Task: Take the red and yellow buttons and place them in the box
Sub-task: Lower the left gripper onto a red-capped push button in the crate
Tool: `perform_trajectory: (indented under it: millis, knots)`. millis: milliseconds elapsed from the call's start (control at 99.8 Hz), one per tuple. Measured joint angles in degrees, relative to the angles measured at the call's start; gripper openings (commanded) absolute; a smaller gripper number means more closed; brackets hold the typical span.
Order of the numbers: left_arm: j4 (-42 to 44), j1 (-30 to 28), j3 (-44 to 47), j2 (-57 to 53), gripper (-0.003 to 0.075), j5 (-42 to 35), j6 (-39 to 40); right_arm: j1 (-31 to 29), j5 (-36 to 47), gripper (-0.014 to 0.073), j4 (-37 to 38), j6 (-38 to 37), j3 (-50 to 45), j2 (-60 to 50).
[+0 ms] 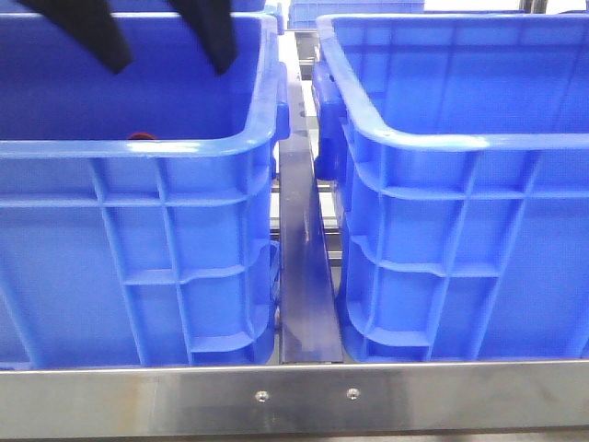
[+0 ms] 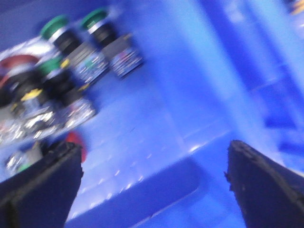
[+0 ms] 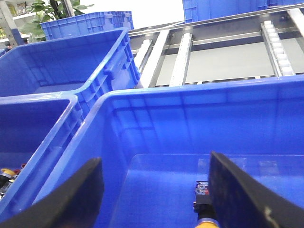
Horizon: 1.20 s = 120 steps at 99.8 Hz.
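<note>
A: Left gripper (image 2: 154, 183)?
B: Spread wide, nothing between the fingers (image 2: 40, 185), touching nothing. High above the left crate (image 1: 138, 147), blurred view.
A: Buttons?
B: A red button (image 2: 76, 142) sits just beside the left finger. Further up-left, a cluster of green-capped switches (image 2: 80, 42).
A: Right gripper (image 3: 154, 190)?
B: Also spread, empty, over the right crate (image 3: 190, 99). A yellow button (image 3: 208, 221) lies at the lower edge, by the right finger (image 3: 242, 190).

Metal rail (image 1: 304, 401) w/ two screws runs across front; roller tracks (image 3: 183, 59) and green plant (image 3: 45, 16) sit farther back.
</note>
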<state>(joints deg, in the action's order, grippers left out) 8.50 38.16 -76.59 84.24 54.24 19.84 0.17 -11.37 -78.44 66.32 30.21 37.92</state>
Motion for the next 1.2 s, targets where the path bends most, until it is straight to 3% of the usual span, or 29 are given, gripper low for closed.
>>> perform_trajectory:
  millis: [200,441,1203]
  knots:
    - [-0.5,-6.0,0.0,0.0,0.0584,3.2,0.6,0.0,0.0,0.0492,0.0,0.0,0.0,0.0]
    - [-7.0,-13.0,-0.1,2.2,0.0584,5.9,-0.7,0.0,0.0,0.0492,0.0,0.0,0.0,0.0]
    - [-4.3,-16.3,-13.4,22.2,0.0575,9.1,-2.8,0.0,0.0,0.0492,0.0,0.0,-0.1,0.0]
